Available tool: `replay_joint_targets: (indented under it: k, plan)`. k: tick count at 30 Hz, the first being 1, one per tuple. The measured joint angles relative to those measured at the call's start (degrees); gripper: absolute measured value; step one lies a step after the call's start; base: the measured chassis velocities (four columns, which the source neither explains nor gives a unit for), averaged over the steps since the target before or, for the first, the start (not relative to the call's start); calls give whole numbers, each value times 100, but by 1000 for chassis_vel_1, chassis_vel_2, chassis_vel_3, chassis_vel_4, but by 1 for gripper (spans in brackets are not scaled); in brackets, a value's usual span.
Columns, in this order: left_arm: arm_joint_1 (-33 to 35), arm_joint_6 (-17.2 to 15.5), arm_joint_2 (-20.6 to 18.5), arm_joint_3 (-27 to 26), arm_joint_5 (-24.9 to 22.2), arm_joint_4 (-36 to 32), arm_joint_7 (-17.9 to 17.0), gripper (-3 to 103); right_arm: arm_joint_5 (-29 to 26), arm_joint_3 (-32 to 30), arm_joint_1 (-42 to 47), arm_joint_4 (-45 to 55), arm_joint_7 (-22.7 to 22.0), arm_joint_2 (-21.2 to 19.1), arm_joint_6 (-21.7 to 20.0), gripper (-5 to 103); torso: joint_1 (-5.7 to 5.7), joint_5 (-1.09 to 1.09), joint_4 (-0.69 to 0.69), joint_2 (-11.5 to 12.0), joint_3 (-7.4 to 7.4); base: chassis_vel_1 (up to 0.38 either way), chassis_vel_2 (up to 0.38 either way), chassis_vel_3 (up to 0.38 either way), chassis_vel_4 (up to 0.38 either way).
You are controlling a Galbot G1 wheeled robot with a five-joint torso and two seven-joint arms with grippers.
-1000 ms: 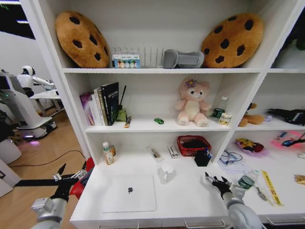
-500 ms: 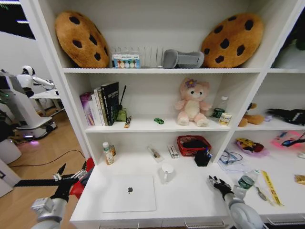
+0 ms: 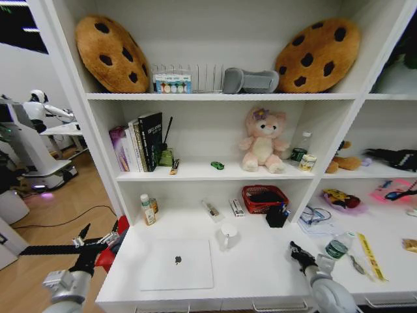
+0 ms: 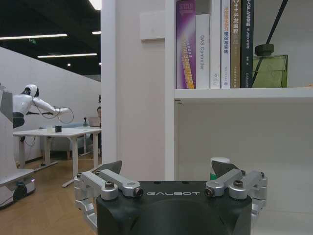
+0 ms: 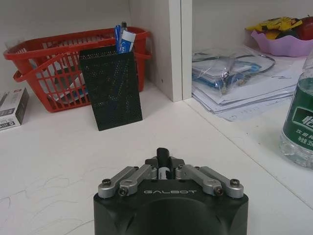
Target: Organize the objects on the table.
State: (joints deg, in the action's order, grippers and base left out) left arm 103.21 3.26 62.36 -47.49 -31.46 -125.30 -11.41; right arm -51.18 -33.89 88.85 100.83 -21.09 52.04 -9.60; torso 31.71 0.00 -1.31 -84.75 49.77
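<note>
My right gripper point(image 3: 300, 252) sits low over the white table point(image 3: 260, 270), right of the laptop. In the right wrist view it point(image 5: 163, 164) is shut on a short black pen point(image 5: 162, 153) whose tip sticks out between the fingers. Ahead of it stands a black mesh pen holder point(image 5: 111, 88) with a blue pen point(image 5: 117, 35) in it. The silver laptop point(image 3: 176, 263) lies closed at the desk's front. A tiny green toy car point(image 3: 217, 165) rests on the shelf above. My left gripper point(image 3: 88, 242) hangs open off the desk's left end, holding nothing.
A red basket point(image 3: 264, 197) and a small box point(image 3: 237, 207) sit at the back. A white mug point(image 3: 228, 235) stands behind the laptop and a bottle point(image 3: 148, 210) at the back left. A water bottle point(image 5: 299, 122) and papers point(image 5: 234, 78) lie beyond the shelf post.
The right gripper's fingers have drawn together from a spread stance, and the gripper has slid a little to the right and nearer the front edge. The left arm has stayed put.
</note>
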Motion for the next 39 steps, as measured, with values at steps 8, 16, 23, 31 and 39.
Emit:
replay_joint_targets:
  k: [8, 16, 23, 31, 39]
  plan:
    - [0, 0, 0, 0, 0, 0, 0, 100, 1020, -42, -180, 144, 287, 22, 524, 12, 0, 0, -1, 0, 0, 0, 0, 0, 0]
    - [0, 0, 0, 0, 0, 0, 0, 100, 2168, 312, -1349, -370, 751, -55, 1423, 12, 1, 0, 0, 0, 0, 0, 0, 0, 0]
    - [0, 1, 0, 0, 0, 0, 0, 100, 2293, 681, -2380, -1046, 773, -71, 1553, 12, 0, -2, 1, 0, 1, 0, 0, 0, 0]
    - [0, 0, 0, 0, 0, 0, 0, 100, 2236, 1131, -3140, -1657, 747, -97, 1561, 12, 0, -1, 0, 0, 1, 0, 0, 0, 0]
    - [0, 0, 0, 0, 0, 0, 0, 100, 2179, 1672, -3693, -2222, 664, 127, 1576, 12, 1, 0, 0, 0, 1, 0, 0, 0, 0]
